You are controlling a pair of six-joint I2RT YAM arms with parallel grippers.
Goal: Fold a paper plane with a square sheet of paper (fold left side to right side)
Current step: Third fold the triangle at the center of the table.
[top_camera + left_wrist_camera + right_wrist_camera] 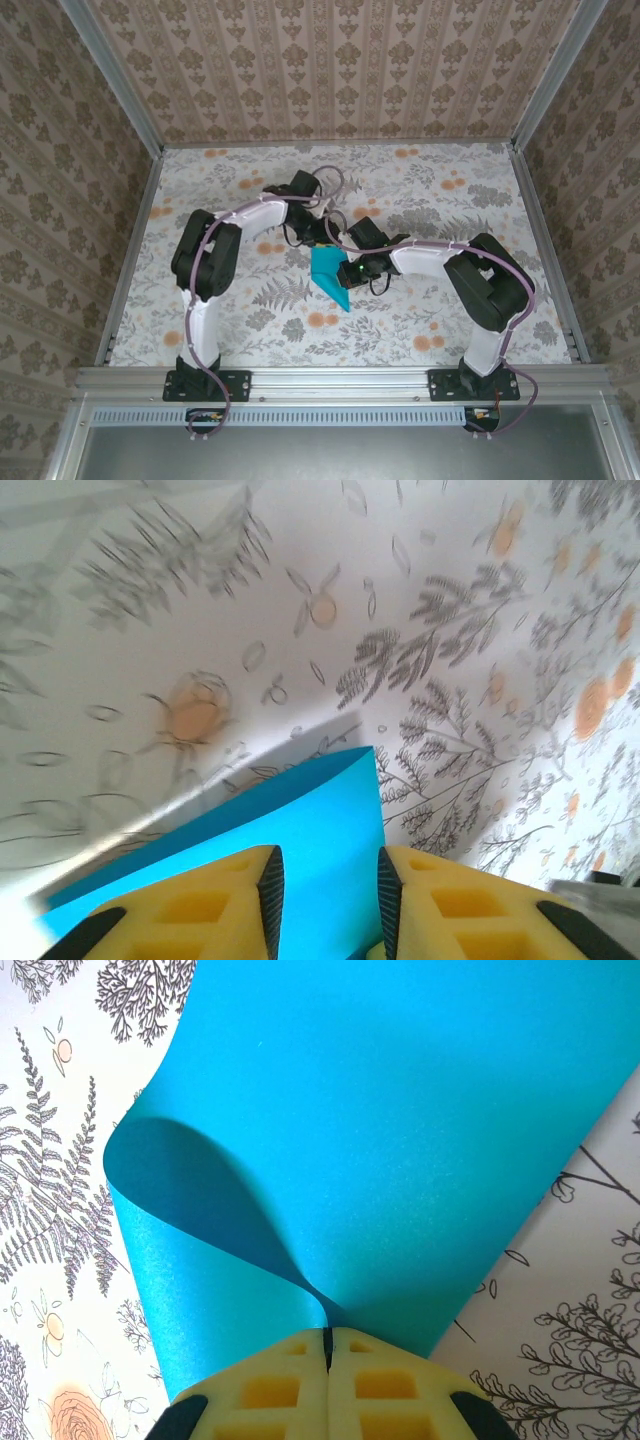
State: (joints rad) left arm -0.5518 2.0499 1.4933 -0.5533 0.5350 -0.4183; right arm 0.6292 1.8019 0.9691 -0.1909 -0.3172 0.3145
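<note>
Walls (330, 70) papered in a brown damask pattern close in a table (430, 320) covered with a white cloth printed with grey ferns and orange flowers, and the left arm (215, 250) and right arm (480, 285) meet over its middle. There lies the square sheet of paper (328, 275), plain turquoise, one side curled up and over in a soft loop. The right gripper (327, 1345) pinches the curled edge with its yellow pads pressed together, while the left gripper (328, 865) sits low over the sheet, jaws a narrow gap apart.
</note>
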